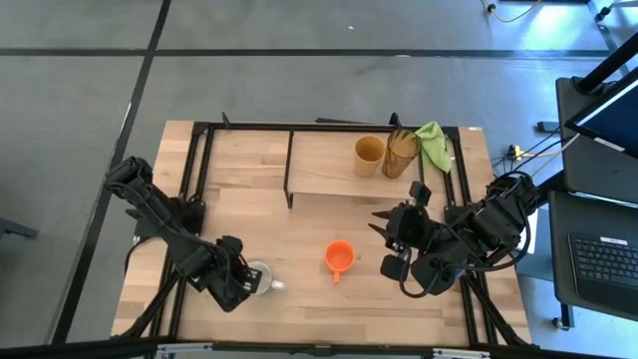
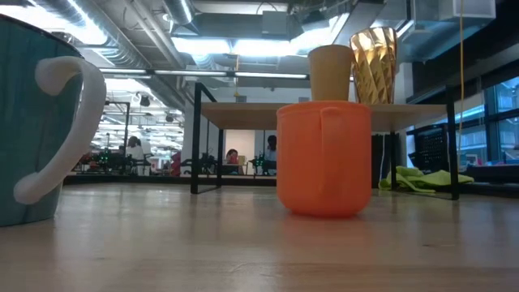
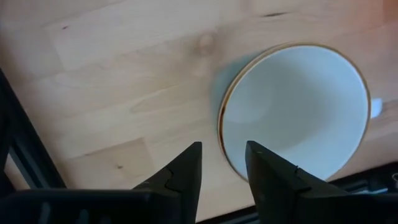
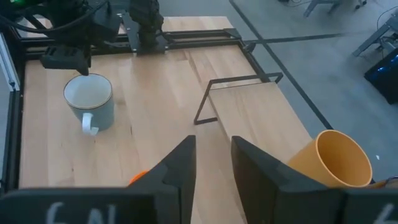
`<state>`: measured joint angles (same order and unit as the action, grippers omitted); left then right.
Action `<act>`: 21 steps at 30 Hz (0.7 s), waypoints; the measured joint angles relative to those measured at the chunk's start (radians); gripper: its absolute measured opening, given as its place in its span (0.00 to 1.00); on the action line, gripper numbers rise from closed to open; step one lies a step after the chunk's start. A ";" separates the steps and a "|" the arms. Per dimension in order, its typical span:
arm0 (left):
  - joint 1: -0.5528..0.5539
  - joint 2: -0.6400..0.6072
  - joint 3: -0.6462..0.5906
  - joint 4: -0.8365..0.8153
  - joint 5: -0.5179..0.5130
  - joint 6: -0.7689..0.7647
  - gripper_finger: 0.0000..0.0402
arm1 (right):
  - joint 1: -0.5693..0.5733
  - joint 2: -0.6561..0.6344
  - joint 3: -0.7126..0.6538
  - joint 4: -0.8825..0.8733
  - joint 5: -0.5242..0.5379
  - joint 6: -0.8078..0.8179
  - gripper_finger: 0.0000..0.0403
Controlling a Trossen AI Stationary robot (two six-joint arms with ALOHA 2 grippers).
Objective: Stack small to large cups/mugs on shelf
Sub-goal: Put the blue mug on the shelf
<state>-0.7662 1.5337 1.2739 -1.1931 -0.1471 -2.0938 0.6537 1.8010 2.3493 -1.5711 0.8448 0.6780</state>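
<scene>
Down at the near left of the table [image 1: 299,229], the left gripper [image 3: 222,163] hangs over the rim of the mug [image 1: 261,277], a vessel that is grey-blue outside and white inside with a white handle. Its fingers [image 3: 186,167] stand slightly apart with nothing between them, just over the mug's edge. Near the middle of the table, to the right of that mug, stands the small orange cup [image 1: 339,256], upright and well apart from it. On the shelf [image 1: 319,165] at the far side, the yellow mug [image 1: 369,155] and the amber tumbler [image 1: 401,153] stand side by side toward its right end, with a green cloth [image 1: 434,143] lying just right of the tumbler. The right gripper [image 4: 212,158] waits at the right of the table, its fingers a little apart and empty.
</scene>
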 joint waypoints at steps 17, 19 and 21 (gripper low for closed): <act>0.000 0.099 0.000 0.021 -0.023 -0.002 0.22 | 0.000 0.000 0.000 0.000 0.019 -0.005 0.26; 0.000 0.108 0.000 0.028 -0.022 0.020 0.19 | 0.000 0.000 0.000 0.000 0.026 -0.005 0.26; 0.002 0.111 0.000 0.029 -0.022 0.050 0.15 | 0.000 0.000 0.000 0.000 0.030 -0.005 0.26</act>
<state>-0.7642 1.6443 1.2739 -1.1644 -0.1687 -2.0436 0.6533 1.8011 2.3493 -1.5711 0.8749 0.6727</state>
